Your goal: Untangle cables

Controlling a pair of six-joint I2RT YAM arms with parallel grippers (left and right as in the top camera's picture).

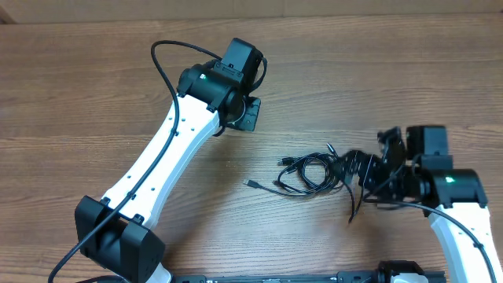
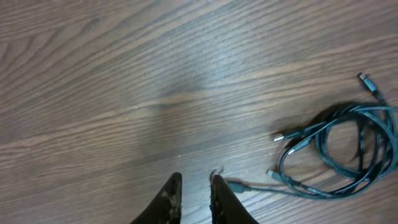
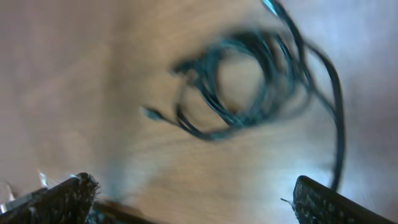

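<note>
The cables [image 1: 308, 171] lie as one loose tangle of thin black cords on the wooden table, right of centre, with one plug end [image 1: 251, 183] trailing left. My right gripper [image 1: 357, 171] is open at the tangle's right edge. In the right wrist view its fingers [image 3: 191, 183] are spread wide and empty, with the blurred coil [image 3: 249, 81] just ahead and one cord running past the right finger. My left gripper [image 1: 250, 116] is away at the upper middle. In the left wrist view it [image 2: 196, 182] is nearly closed and empty, with a plug [image 2: 237, 185] beside its right finger and the tangle [image 2: 339, 152] to the right.
The bare wooden table [image 1: 377, 71] surrounds the tangle. The left arm's white link [image 1: 165, 157] slants across the left half. A thick black robot cable [image 1: 161, 59] loops above the left arm.
</note>
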